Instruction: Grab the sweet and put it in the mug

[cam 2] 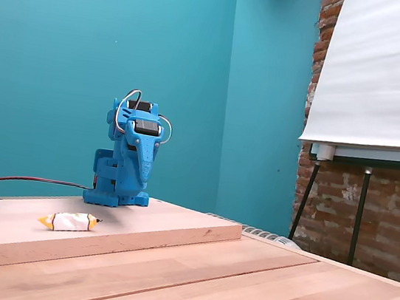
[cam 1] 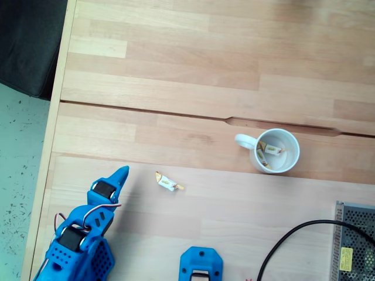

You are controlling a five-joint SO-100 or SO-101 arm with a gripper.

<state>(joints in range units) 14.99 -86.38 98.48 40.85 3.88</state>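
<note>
One sweet (cam 1: 169, 182) on the table (cam 1: 193, 88), two inside the single mug (cam 1: 288, 167), blue hand (cam 1: 120, 174) closed, empty.

Setting: workshop or studio-type room. Evidence: pale butcher-block wooden table (cam 1: 205, 99), teal painted wall (cam 2: 126, 35), exposed red brick wall (cam 2: 335, 199), white flip-chart pad on a black tripod easel (cam 2: 381, 78), perforated metal power-supply box (cam 1: 354, 240).

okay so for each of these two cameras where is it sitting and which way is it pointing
Fixed view from above: looks straight down on the wooden table, the mug, a sweet; blue arm with gripper at lower left.
Fixed view at table height: looks level across the boards toward the teal wall; folded arm, gripper pointing down.
Shared: the arm and the loose sweet.
</note>
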